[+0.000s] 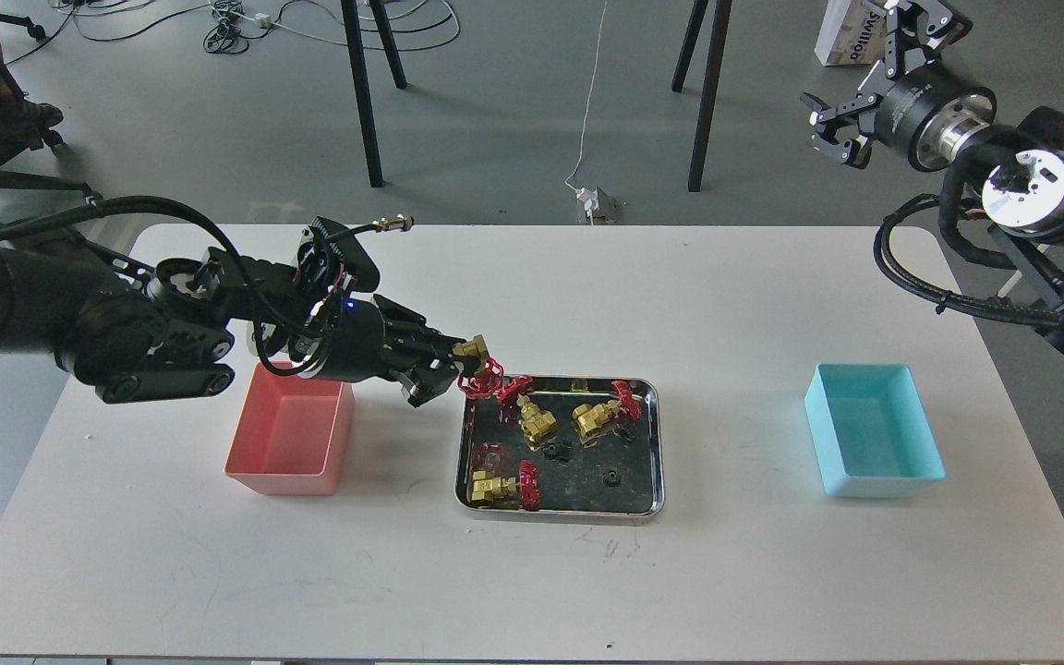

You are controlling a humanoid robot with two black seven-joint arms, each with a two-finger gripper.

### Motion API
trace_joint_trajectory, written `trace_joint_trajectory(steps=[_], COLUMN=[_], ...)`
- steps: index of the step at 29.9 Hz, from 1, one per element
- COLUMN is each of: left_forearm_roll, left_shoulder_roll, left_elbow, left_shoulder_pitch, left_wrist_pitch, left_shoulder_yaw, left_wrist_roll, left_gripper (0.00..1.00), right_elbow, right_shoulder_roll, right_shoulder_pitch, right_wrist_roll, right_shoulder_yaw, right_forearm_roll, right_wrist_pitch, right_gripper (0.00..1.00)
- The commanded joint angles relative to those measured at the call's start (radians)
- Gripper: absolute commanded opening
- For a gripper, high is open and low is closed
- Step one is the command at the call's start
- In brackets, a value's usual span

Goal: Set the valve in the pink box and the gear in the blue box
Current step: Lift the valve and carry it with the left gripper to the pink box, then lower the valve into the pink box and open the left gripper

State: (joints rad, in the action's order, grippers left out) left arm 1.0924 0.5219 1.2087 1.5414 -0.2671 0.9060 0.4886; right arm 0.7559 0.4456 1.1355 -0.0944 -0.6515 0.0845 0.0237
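Observation:
My left gripper (460, 362) is shut on a brass valve (477, 366) with a red handwheel and holds it in the air over the far left corner of the steel tray (652, 441). Three more valves lie in the tray, at its far middle (532, 416), far right (598, 417) and near left (498, 486). Small black gears (557, 451) lie in the tray's middle, one more toward the right (612, 478). The pink box (290, 430) stands left of the tray, below my left arm. The blue box (872, 441) stands at the right. My right gripper (874, 55) is open, high above the table's far right.
The white table (532, 573) carries only the tray and the two boxes. Table legs and cables are on the floor behind. A white carton (844, 37) stands on the floor near my right gripper.

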Motion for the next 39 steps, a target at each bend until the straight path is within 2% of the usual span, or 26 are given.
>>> trace_joint_trajectory(steps=[1,6,14,18,25,39], left_forearm_roll=[0.033,0.098,0.165,0.196,0.204,0.207], left_shoulder_roll=[0.14,0.283,0.394,0.395,0.38,0.305], left_elbow=[0.037,0.049,0.02,-0.008,-0.115,-0.141], left_shoulder_pitch=[-0.012,-0.081,-0.274,-0.371,-0.464,-0.494], left_wrist_pitch=[0.0,-0.029,-0.057,-0.057,-0.057,-0.057], left_shoulder_yaw=[-0.065,-0.071,-0.162,-0.236,-0.252,-0.246], left_wrist_roll=[0.0,0.0,0.0,0.0,0.0,0.0], left_gripper=[0.11,0.11,0.11,0.11,0.11,0.11], right_elbow=[-0.009,-0.058,-0.078,-0.078,-0.075,-0.073], right_shoulder_roll=[-0.031,-0.077,-0.082,-0.07,-0.031,-0.016], right_shoulder_pitch=[0.07,0.115,0.084,0.06,0.018,-0.017], right_wrist_roll=[-0.03,-0.068,-0.071,-0.071,-0.071,-0.071], right_shoulder_yaw=[0.009,0.01,0.009,0.007,-0.002,-0.007], right_forearm_roll=[-0.005,-0.005,-0.002,-0.002,0.0,0.001], right_wrist_pitch=[-0.021,-0.1,-0.11,-0.11,-0.103,-0.102], right_gripper=[1.0,1.0,1.0,1.0,1.0,1.0])
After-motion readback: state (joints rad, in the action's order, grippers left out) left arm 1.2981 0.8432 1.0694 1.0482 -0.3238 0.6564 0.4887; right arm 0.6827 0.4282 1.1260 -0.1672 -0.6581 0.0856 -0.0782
